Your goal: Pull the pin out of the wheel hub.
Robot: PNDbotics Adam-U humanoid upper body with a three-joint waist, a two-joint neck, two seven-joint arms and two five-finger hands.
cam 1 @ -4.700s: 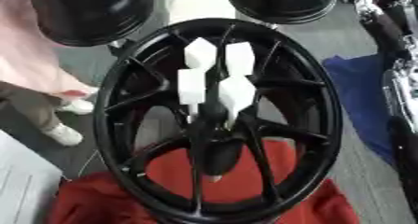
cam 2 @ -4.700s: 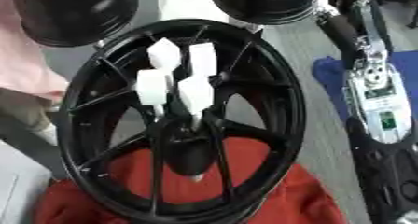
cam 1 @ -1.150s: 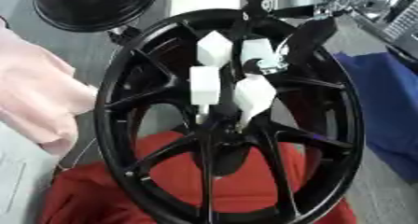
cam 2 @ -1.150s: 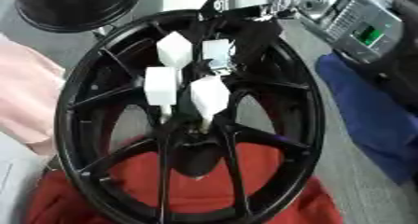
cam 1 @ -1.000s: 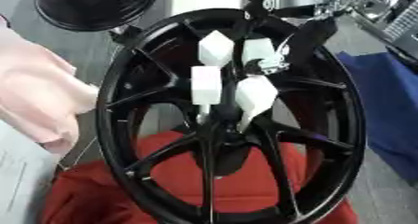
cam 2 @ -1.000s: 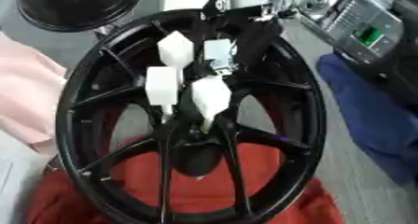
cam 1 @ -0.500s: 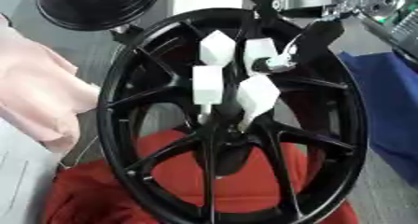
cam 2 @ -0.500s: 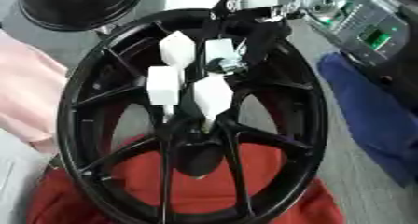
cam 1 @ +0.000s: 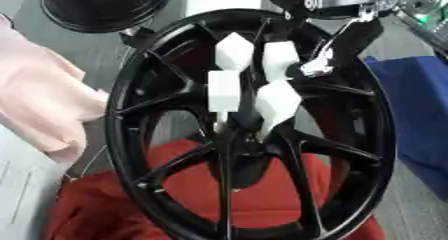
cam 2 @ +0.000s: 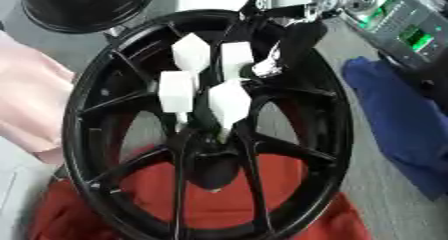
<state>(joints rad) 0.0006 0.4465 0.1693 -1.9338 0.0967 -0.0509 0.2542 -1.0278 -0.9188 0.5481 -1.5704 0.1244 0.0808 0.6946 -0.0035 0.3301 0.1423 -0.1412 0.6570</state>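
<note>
All four white pins (cam 1: 249, 86) stand in the black wheel hub (cam 1: 241, 134), so nothing is pulled; the right hand (cam 2: 293, 41) reaches beside the far-right pin, fingers' state unclear.

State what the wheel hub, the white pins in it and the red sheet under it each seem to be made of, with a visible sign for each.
Wheel hub: probably painted or coated metal, glossy black, with highlights along its thin rigid spokes.
White pins: likely plastic or foam, matte, faceted blocks; the look leaves it open.
Red sheet: cloth, dull, with soft folds beneath the rim.
</note>
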